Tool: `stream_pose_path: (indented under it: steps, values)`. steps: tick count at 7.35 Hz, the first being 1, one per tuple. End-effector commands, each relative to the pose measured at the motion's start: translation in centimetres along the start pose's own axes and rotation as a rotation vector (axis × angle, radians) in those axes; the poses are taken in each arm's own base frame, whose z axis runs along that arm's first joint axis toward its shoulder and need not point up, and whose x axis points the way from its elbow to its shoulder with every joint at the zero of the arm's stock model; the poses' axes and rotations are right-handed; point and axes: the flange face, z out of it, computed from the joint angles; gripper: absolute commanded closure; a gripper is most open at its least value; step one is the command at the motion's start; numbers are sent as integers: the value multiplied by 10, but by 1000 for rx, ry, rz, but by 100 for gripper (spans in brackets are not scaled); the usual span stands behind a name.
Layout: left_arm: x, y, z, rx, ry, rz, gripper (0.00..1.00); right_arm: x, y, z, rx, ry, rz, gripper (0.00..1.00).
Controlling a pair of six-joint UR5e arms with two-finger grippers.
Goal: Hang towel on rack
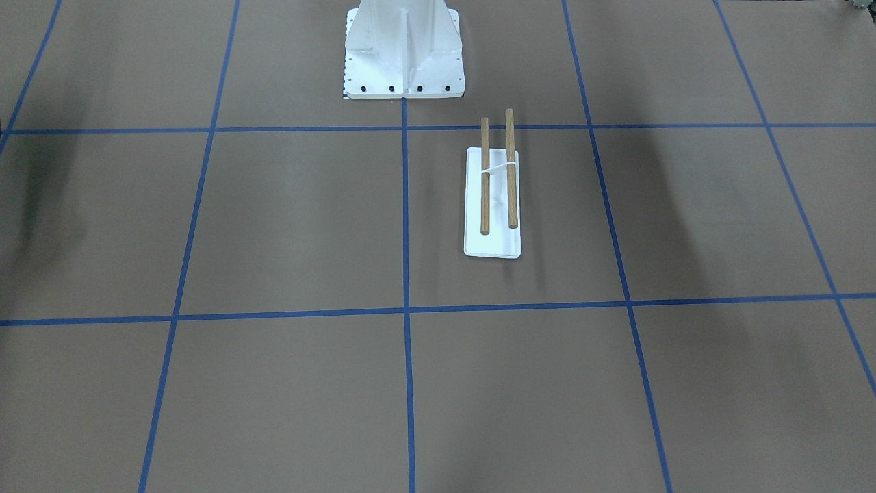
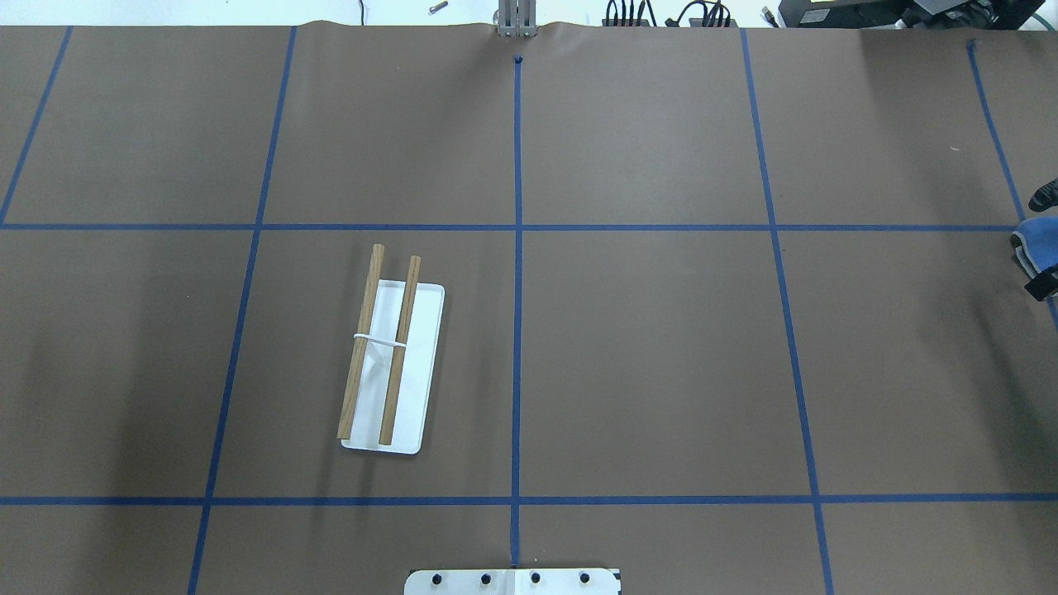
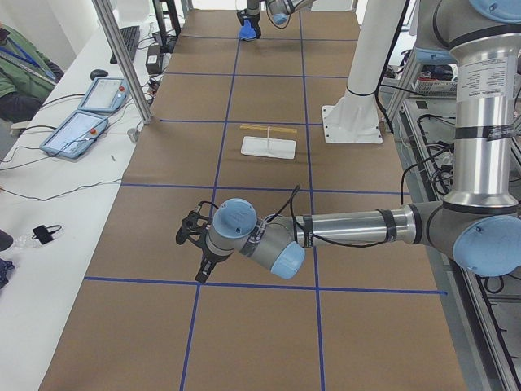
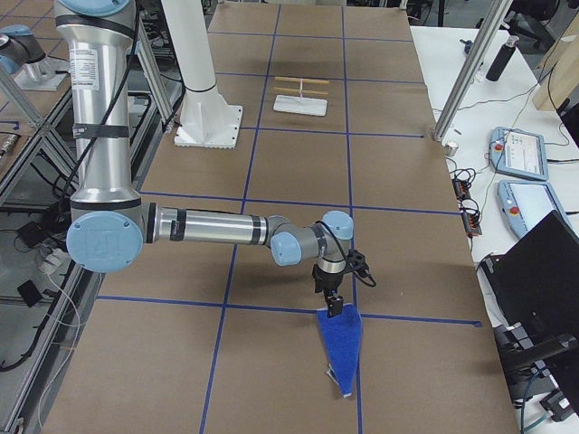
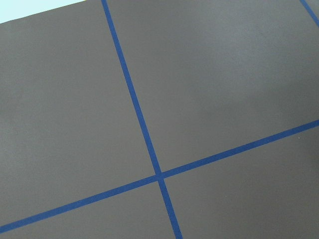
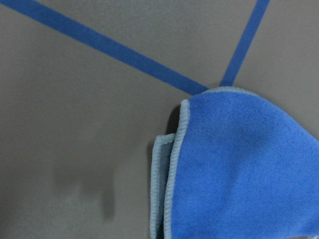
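The rack stands on the brown table to the left of the centre line, with two brown dowels over a flat white base; it also shows in the side views. The royal-blue towel lies on the table by my right gripper, which is open. The towel fills the right wrist view and shows at the overhead view's right edge. My left gripper hovers over the table far from the rack; I cannot tell whether it is open.
The white robot pedestal is bolted near the rack. Blue tape lines grid the table. A side bench holds teach pendants and cables. An aluminium post stands at the table edge.
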Motion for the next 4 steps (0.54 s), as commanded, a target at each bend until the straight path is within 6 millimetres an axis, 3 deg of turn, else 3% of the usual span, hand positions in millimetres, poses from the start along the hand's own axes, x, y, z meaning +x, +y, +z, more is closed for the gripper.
stream_pose_path:
  steps: [1,2,3,4]
  values:
    - [0,0,0,0,0,0,2,0,3,9,-17,31,-31,10]
    - [0,0,2,-3,1,1,2,-2,1,13,-25,41,-36,18]
    - [2,0,3,-6,4,4,2,-6,-1,15,-28,41,-45,19]
    - [2,0,3,-6,4,4,2,-6,-1,15,-29,41,-46,25]
